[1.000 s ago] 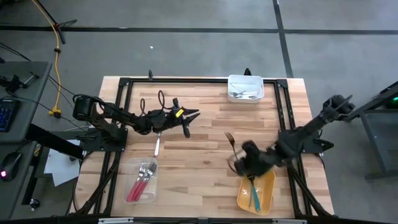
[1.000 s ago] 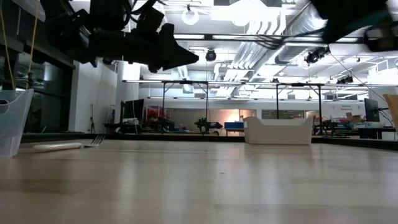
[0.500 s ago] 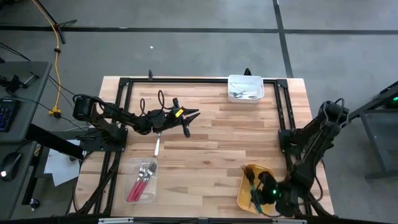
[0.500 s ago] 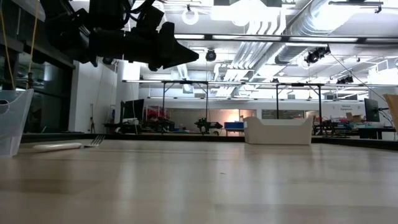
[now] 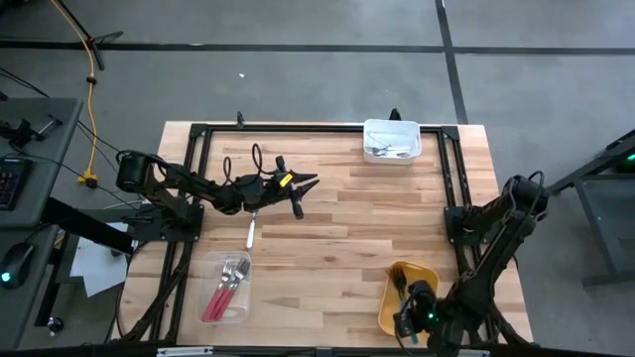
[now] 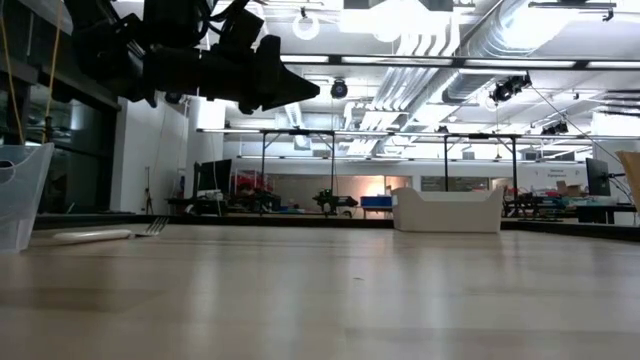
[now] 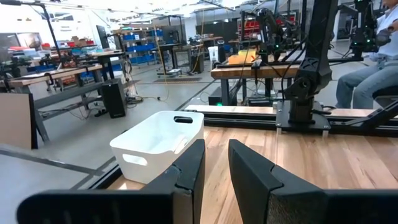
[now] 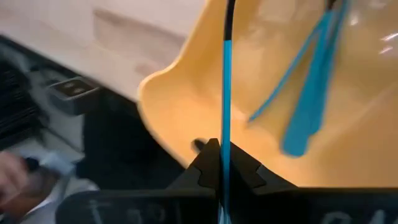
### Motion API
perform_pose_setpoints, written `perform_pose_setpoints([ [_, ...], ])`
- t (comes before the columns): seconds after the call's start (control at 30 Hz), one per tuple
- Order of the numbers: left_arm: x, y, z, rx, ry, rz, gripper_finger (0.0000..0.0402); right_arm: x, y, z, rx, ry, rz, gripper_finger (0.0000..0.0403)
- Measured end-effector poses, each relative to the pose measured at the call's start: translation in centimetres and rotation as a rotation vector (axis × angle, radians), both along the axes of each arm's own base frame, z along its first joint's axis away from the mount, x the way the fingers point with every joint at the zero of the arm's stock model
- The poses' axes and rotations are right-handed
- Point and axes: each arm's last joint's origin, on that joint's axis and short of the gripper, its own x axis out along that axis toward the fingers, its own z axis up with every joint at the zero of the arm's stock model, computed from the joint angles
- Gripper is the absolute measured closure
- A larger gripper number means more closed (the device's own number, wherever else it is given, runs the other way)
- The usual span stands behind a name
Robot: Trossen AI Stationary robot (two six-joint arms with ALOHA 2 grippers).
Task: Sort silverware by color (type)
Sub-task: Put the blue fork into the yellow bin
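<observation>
My right gripper (image 5: 409, 309) is over the yellow tray (image 5: 389, 297) at the table's near right, shut on a teal-blue-handled utensil (image 8: 226, 74). Other teal-blue utensils (image 8: 306, 112) lie in that tray. My left gripper (image 5: 310, 181) hangs level above the table's left middle, its fingers (image 7: 186, 174) slightly apart with nothing between them. A white-handled fork (image 5: 250, 234) lies flat on the table below the left arm. Red-handled utensils (image 5: 222, 290) lie in a clear tray, and more silverware (image 5: 385, 151) in a white bin. My right gripper pinches the teal-blue handle (image 8: 226, 134) between its two fingers, with the thin edge showing. The fingers slant down toward the tray. The utensil runs on past the fingertips over the yellow tray's inside. Its head lies outside the wrist view.
The clear tray (image 5: 240, 302) stands at the near left and the white bin (image 5: 393, 127) at the far edge, right of middle. Black frame rails (image 5: 317, 129) run along the table's sides. Bare wood lies across the table's middle.
My right gripper has carried the utensil from the table's right middle toward the near right corner, sinking a little and rolling its wrist, and now hangs over the yellow tray. It has stayed shut on the utensil.
</observation>
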Motion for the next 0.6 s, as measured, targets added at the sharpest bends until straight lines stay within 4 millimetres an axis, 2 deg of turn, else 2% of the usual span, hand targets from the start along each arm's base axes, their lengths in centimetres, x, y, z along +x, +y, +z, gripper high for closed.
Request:
perform_pose_setpoints([
  [0.6, 0.0, 0.0, 0.0, -0.001, 0.0, 0.0, 0.0339, -0.3, -1.2, -0.5, -0.08, 0.12, -0.002, 0.0392],
])
